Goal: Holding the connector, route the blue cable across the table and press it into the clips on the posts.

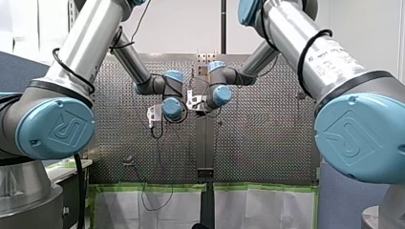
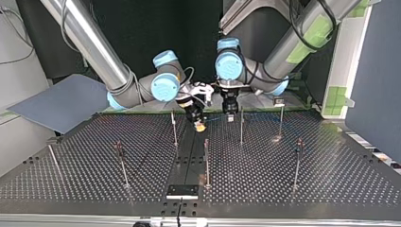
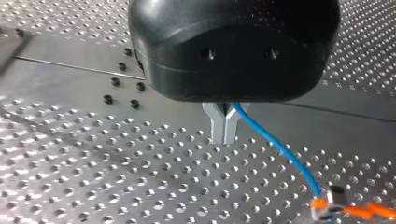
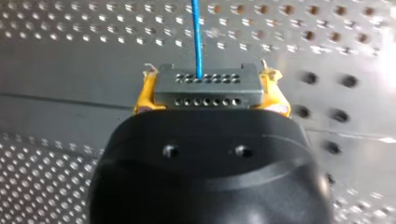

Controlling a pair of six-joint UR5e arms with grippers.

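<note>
Writing: small print on our right arm [image 1: 334, 53], too small to read; joint cap [image 1: 55, 129] shows an embossed logo. Both arms reach in low w/ wrists bent down, meeting just beyond the middle post [image 2: 206, 163] in top view. Right gripper [image 4: 209, 88], yellow pads, clamps the grey connector [image 4: 208, 93] there. Left gripper [image 3: 224, 130] pinches the blue cable [image 3: 275, 145], near the connector, also beyond that post.
</note>
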